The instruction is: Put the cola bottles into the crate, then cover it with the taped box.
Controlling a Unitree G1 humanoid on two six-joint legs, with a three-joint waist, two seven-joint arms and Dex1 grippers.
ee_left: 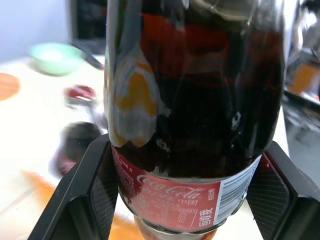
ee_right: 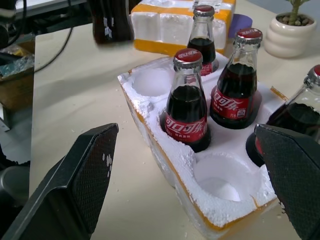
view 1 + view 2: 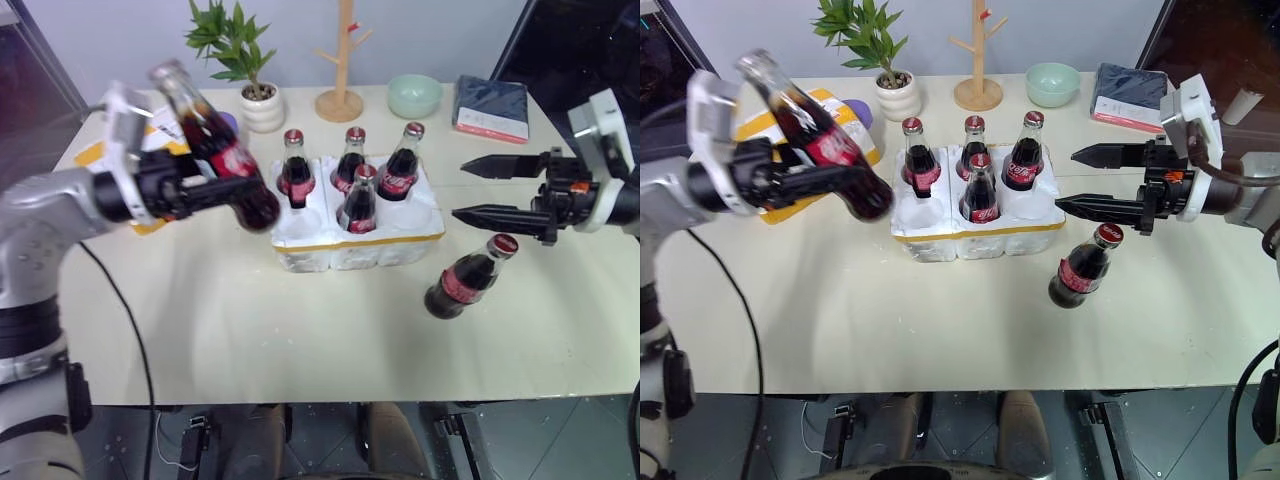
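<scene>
Step in hand: loading the crate (image 3: 400, 240). The left gripper (image 3: 205, 190) is clamped on a bottle (image 3: 215, 145) at its label, fingers partly closed across the glass; in the left wrist view the pads (image 1: 92, 192) press both sides of the label band. The held bottle is tilted, neck back and up, base toward the crate and above the desk (image 3: 250, 320).

The right gripper (image 3: 485, 190) is fully open and holds nothing. It points at the crate's near right end, with its jaws level and well apart.

Crate status: white foam block, thin yellow strip along the lower edge. Four bottles (image 3: 980, 190) stand upright in wells. Two wells are empty: one at the front corner toward the left gripper (image 2: 152, 80), one at the front corner nearest the right gripper (image 2: 222, 177). A sixth bottle (image 3: 465, 280) stands on the desk just below the right gripper, cap up.

Next move, as judged: bring the held bottle upright, base down, centre it over the empty well beside the left gripper, lower it, and release. A tilted entry risks catching the foam rim. The standing bottle then needs pickup and seating in the last well.

The box (image 3: 855, 120), foam with wide yellow bands, sits behind the left gripper on the desk; covering comes last.
</scene>
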